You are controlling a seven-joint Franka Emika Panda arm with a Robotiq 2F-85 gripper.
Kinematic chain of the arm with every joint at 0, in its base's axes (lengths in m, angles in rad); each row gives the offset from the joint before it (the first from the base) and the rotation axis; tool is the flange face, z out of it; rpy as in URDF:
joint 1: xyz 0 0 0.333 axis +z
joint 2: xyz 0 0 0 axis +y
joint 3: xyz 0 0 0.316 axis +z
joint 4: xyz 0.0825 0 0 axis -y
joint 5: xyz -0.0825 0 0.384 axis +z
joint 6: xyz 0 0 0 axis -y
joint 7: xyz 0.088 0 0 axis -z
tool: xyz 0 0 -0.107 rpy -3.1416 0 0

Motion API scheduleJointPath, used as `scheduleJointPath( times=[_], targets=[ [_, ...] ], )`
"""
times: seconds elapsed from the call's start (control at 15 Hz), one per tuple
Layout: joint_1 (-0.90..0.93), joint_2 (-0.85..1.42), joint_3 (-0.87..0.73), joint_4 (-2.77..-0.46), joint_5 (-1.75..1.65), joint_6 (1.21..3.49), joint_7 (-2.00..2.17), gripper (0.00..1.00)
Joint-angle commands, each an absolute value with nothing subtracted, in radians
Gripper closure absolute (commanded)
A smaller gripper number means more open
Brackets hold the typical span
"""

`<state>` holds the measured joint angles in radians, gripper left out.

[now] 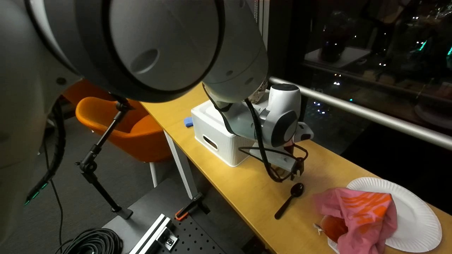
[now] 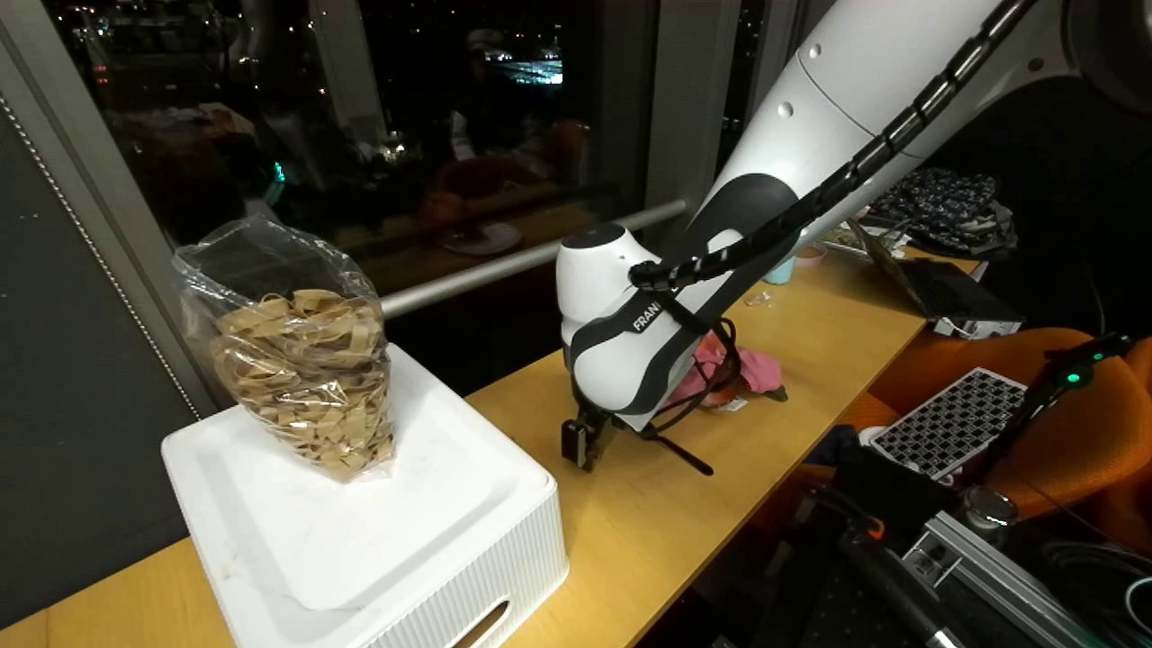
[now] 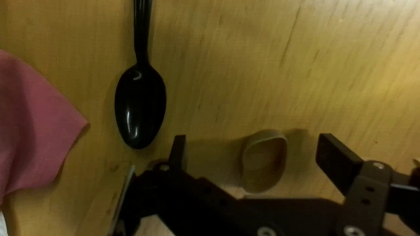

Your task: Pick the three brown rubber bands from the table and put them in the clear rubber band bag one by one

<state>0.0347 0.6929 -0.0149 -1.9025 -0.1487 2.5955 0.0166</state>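
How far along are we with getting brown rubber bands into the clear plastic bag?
Done: no transfer confirmable; the clear plastic bag holds many tan bands. In hand: nothing gripped; the open black gripper straddles one thin brown rubber band, gaps both sides. Left: at least that band, on the yellow-tan wooden table; others uncertain.

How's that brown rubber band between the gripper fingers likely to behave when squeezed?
The brown rubber band looks thin-walled, so it'll probably fold flat when pinched. Its loop appears to stand on edge, so a nudge might tip it.
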Motion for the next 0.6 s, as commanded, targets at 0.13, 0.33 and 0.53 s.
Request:
scheduleJointPath(
  times=[0.13,0.33,0.53],
  targets=[
    [0.041,0.704,-0.022,-1.886,-0.133,2.636,0.024,0.42],
    [0.041,0.708,-0.022,-1.880,-0.133,2.632,0.026,0.65],
    [0.041,0.710,-0.024,-1.880,-0.133,2.631,0.028,0.88]
  ],
)
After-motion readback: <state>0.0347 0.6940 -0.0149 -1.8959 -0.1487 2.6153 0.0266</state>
